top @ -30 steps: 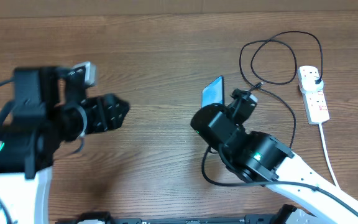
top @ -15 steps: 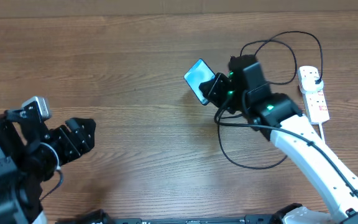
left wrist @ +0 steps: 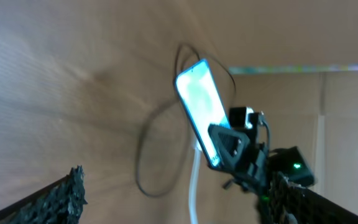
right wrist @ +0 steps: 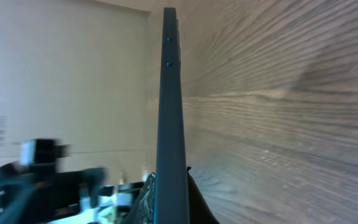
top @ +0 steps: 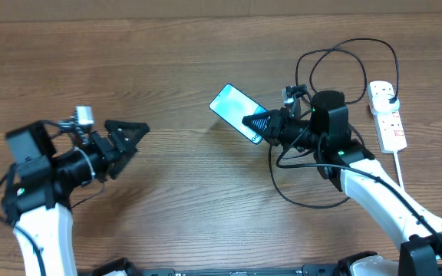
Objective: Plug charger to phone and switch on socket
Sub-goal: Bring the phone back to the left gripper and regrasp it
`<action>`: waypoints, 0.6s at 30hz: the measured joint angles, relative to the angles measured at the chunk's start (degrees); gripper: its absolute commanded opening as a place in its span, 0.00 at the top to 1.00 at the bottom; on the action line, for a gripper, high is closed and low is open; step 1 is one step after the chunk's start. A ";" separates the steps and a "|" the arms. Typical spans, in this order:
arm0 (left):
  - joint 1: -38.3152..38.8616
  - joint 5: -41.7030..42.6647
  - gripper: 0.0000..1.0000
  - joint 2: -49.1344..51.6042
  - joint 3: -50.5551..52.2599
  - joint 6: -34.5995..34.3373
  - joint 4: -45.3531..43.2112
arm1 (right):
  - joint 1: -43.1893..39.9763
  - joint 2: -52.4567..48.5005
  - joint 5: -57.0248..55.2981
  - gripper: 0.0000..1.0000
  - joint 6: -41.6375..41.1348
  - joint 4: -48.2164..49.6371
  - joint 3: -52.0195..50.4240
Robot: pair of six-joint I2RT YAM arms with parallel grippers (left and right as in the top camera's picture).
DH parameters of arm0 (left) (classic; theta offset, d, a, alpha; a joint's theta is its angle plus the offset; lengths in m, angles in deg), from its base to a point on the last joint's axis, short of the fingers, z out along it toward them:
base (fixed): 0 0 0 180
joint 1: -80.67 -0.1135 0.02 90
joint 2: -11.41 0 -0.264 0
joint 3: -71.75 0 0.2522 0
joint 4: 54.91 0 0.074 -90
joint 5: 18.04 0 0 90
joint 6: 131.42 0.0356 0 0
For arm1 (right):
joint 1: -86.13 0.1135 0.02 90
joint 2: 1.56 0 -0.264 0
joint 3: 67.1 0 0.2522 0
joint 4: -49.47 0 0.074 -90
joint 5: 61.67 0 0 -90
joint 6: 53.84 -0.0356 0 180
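The phone (right wrist: pixel 169 124) stands edge-on, a slim dark slab running from 6 o'clock straight up to 12 o'clock, with two tiny blue glints on its edge near the top. At 6 o'clock the right gripper (right wrist: pixel 170 200) clamps it, its dark fingers (right wrist: pixel 145 194) pressed against either face. The wooden table (right wrist: pixel 278 124) fills the side toward 3 o'clock, and a pale beige wall (right wrist: pixel 67 68) spans 9 to 11 o'clock. At 8 o'clock sits a blurred dark shape (right wrist: pixel 11 186), possibly the other arm.

even light, blurry wrist views
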 measured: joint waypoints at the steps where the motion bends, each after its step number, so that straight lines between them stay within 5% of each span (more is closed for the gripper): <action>1: 1.03 0.90 0.04 1.55 0.81 -1.64 -0.26 | 0.09 0.00 0.28 0.96 -2.45 0.42 -0.26; 12: 22.29 -0.81 0.10 12.46 2.29 -26.40 -22.60 | 5.01 0.00 -0.26 0.96 -25.64 0.98 -0.28; 18: 28.55 -4.61 0.26 15.50 2.29 -38.45 -24.33 | 5.42 0.00 -0.31 0.96 -34.60 0.94 -0.28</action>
